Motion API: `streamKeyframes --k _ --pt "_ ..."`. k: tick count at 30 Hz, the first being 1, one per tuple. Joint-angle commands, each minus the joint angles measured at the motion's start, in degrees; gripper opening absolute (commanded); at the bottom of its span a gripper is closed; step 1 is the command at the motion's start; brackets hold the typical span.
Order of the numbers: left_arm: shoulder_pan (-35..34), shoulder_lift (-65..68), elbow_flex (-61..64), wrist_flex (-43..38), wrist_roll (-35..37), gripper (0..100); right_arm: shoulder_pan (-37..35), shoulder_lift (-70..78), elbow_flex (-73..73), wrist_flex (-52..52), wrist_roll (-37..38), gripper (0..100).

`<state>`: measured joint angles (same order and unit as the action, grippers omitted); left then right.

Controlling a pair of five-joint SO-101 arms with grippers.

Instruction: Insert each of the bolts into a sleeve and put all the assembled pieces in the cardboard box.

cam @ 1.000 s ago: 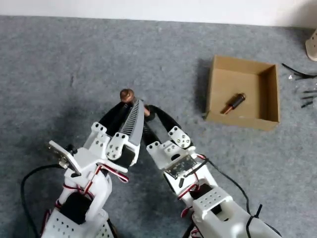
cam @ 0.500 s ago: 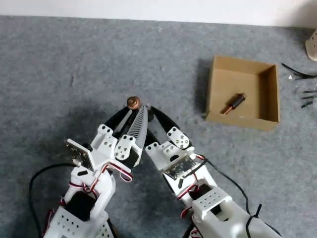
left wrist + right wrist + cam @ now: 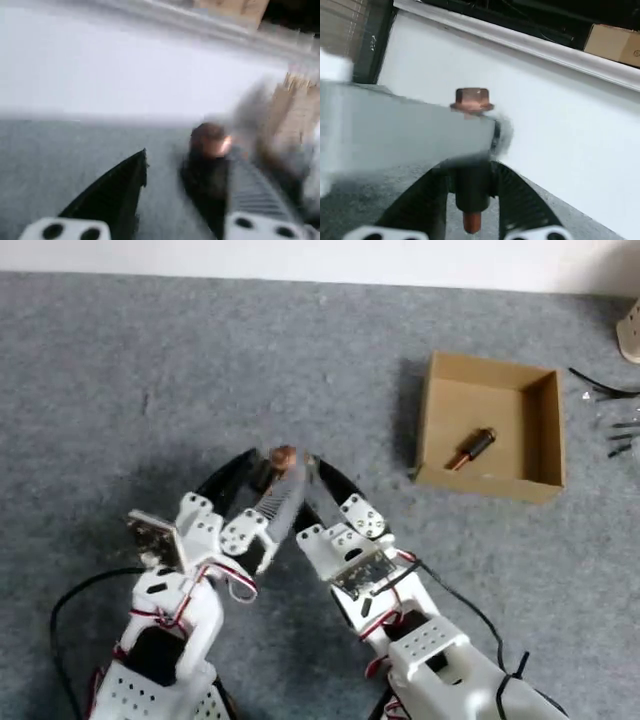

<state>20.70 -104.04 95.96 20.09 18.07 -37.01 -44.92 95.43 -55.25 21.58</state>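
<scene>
Jaws of the right gripper are clamped on the sleeve, held upright over the table in front of both arms, with the bolt seated through it and its tip showing below; jaws of the left gripper stand apart beside the bolt head. Insertion appears complete; the next move calls for the left gripper to back clear and the right arm to carry the piece to the cardboard box, where one finished piece lies.

Coppery metal bolt, matt black sleeve, plain cardboard box, rough grey cloth table
</scene>
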Motion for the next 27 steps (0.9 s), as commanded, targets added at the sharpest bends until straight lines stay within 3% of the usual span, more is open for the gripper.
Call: streamKeyframes --k 1,6,11,16,21,25,27 --pt "-0.40 -0.57 0.40 4.31 -0.97 38 1.89 -0.22 5.49 -1.71 0.18 0.5" --pt "-0.04 -0.66 -7.16 4.04 2.02 35 1.98 -0.22 5.49 0.13 0.18 0.5" --pt "-4.53 -0.66 -17.63 4.31 17.23 32 2.42 -0.31 5.49 4.18 0.18 0.5" --pt "-15.16 -0.66 -12.53 4.04 32.18 28 5.93 -0.84 5.49 4.00 0.00 0.5" --pt "-19.12 -0.66 -2.95 3.96 32.62 22 9.98 -0.84 5.14 4.00 -9.67 0.5" --pt "-19.21 -0.66 -0.66 3.96 32.09 6 15.78 -0.84 5.05 4.00 -16.44 0.5" --pt "-19.21 -0.66 0.13 3.96 27.60 0 17.98 -0.84 5.05 4.00 -17.58 0.5"
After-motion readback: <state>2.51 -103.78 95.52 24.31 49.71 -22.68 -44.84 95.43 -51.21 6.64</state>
